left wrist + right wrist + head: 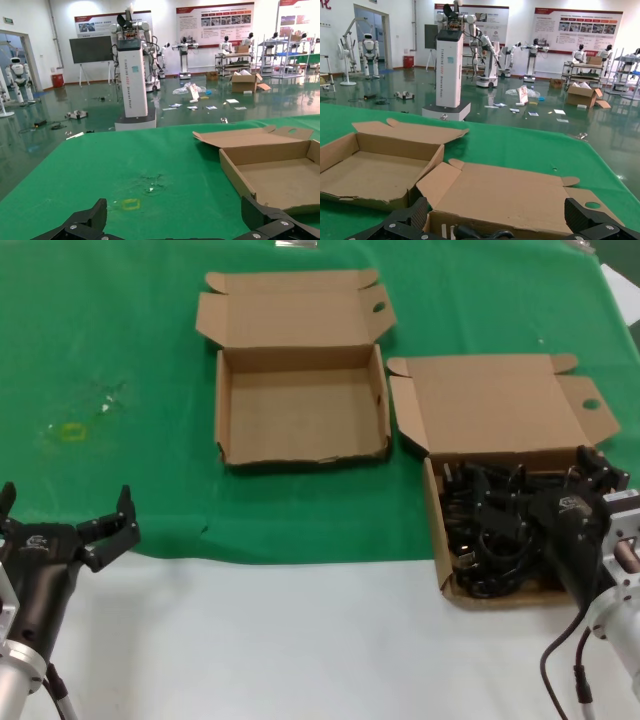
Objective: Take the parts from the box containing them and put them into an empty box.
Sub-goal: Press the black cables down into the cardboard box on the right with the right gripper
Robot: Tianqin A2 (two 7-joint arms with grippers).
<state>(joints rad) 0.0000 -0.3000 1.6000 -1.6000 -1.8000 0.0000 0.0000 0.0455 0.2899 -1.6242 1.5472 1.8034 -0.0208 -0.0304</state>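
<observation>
Black cords [490, 530] lie bundled in the box [437, 540] directly beneath the right gripper [545, 490], whose fingers are spread apart, so the pick-up step calls for descending and closing on one bundle while the left gripper [65, 515] waits open.

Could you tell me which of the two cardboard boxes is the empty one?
The left box, toward the table's middle, shows bare cardboard; the right box under the right claw holds black cords.
</observation>
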